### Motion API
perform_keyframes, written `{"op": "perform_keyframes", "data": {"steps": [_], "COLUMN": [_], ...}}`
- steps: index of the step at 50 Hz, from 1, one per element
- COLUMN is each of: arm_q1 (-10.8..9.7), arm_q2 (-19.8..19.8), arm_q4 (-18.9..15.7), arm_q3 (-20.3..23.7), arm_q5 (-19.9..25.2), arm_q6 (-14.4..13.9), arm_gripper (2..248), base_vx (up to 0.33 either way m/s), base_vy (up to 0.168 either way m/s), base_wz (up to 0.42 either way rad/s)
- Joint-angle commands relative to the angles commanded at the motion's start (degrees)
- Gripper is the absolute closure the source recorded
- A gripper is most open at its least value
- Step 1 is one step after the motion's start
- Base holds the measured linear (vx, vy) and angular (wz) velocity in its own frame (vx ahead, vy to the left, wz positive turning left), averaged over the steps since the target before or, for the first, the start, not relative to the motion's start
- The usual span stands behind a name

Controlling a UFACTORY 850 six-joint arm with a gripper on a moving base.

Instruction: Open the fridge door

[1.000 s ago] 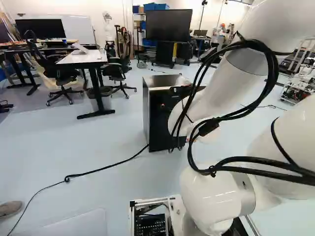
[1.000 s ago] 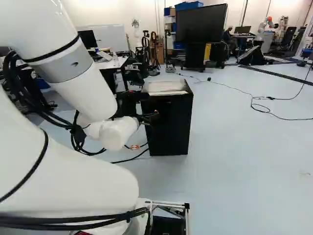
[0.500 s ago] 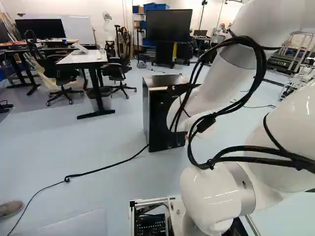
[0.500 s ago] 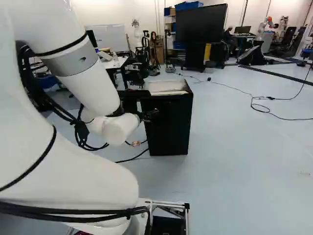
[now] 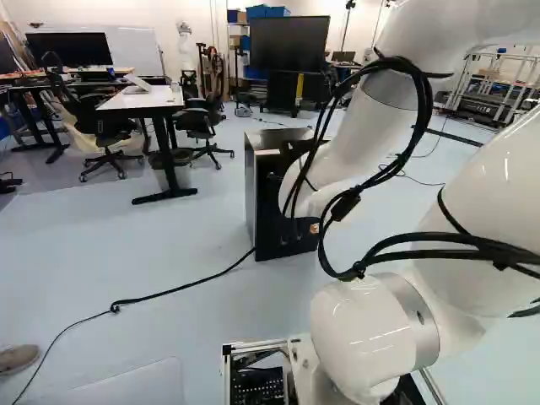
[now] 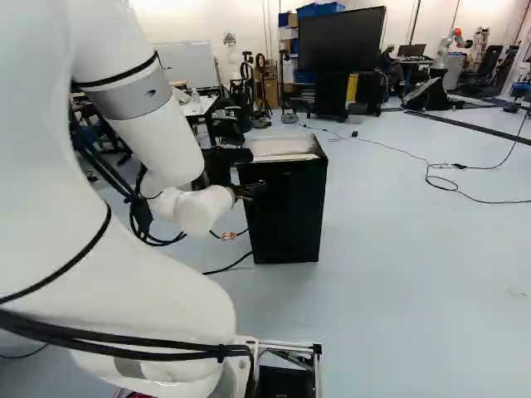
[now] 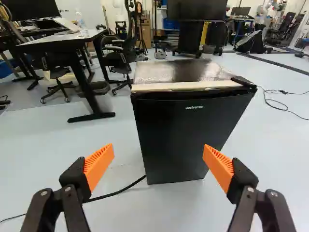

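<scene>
Floor (image 7: 38, 154) ahead of the gripper (image 7: 159, 157), fingers (image 7: 99, 165) apart, bore the fridge (image 7: 183, 71); we found its door (image 7: 183, 135) closed, opening outstanding.

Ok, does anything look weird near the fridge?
Only the black cable: it looks messy, trailing across the floor by the fridge with a small knot or loop in it. The fridge looks fine, upright and shut.
</scene>
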Motion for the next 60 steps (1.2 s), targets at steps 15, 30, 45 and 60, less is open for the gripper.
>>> {"op": "perform_keyframes", "data": {"steps": [15,30,45,60], "arm_q1": [2.9,6.0,8.8,11.9], "arm_q2": [-2.6,-3.9,-4.4,-5.6], "arm_q4": [4.0,8.5,12.5,17.1], "arm_q3": [-2.5,-3.8,-4.3,-5.4], "arm_q5": [0.0,0.0,0.0,0.0], "arm_q6": [0.0,0.0,0.0,0.0], "arm_gripper": [3,3,3,3], "base_vx": [0.0,0.0,0.0,0.0], "base_vy": [0.0,0.0,0.0,0.0], "base_wz": [0.0,0.0,0.0,0.0]}}
